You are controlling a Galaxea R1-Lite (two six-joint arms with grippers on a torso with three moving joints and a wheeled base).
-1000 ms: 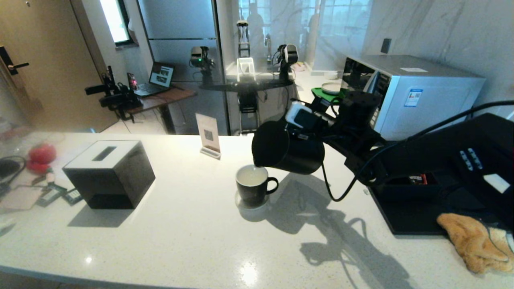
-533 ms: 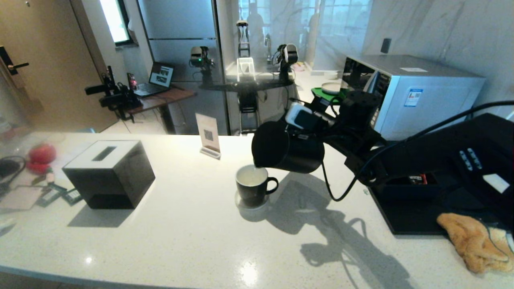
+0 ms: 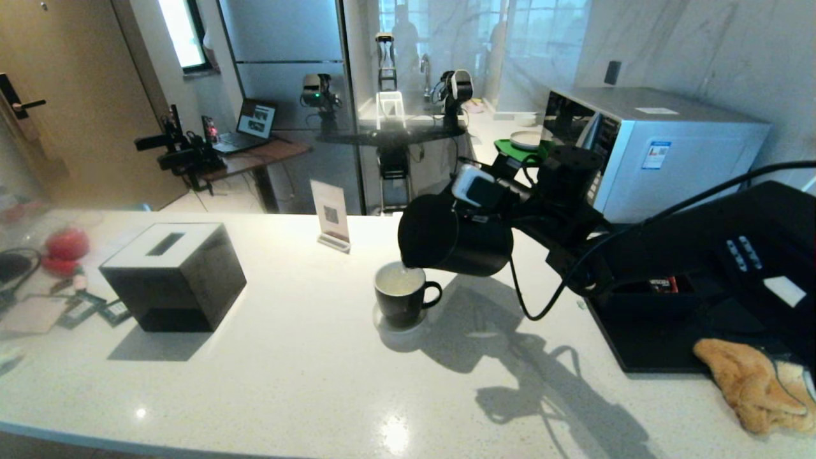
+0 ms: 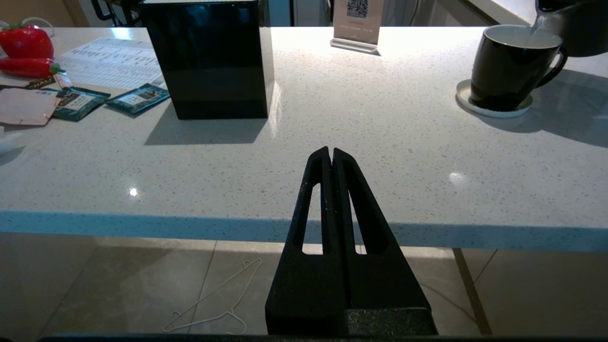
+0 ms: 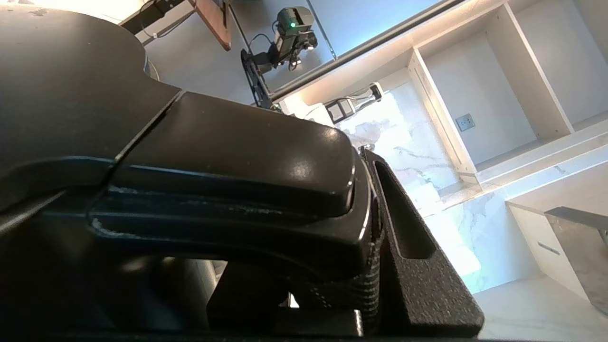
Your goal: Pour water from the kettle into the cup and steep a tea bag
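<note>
Right gripper [image 3: 503, 213] raised, clamped, wrist tilted; left gripper [image 4: 331, 154] closed, parked low

overall: dim interior, head view dark toward the right side, cool cast
light source: bright window [image 3: 182, 32] at back left; glowing glass partition [image 3: 408, 76] behind the counter
glare: small specular spots on the countertop [image 3: 395, 437], another in left wrist view [image 4: 456, 178]
shadows: hard, falling toward the camera; the kettle [image 3: 456, 239] and arm cast a long dark shape, the black box [image 3: 172, 274] a short one
reflections: partition mirrors the room
distortion: wide-angle bending at head view edges
focus: right wrist view close-up, kettle handle [image 5: 228, 171] soft, background sharper
</note>
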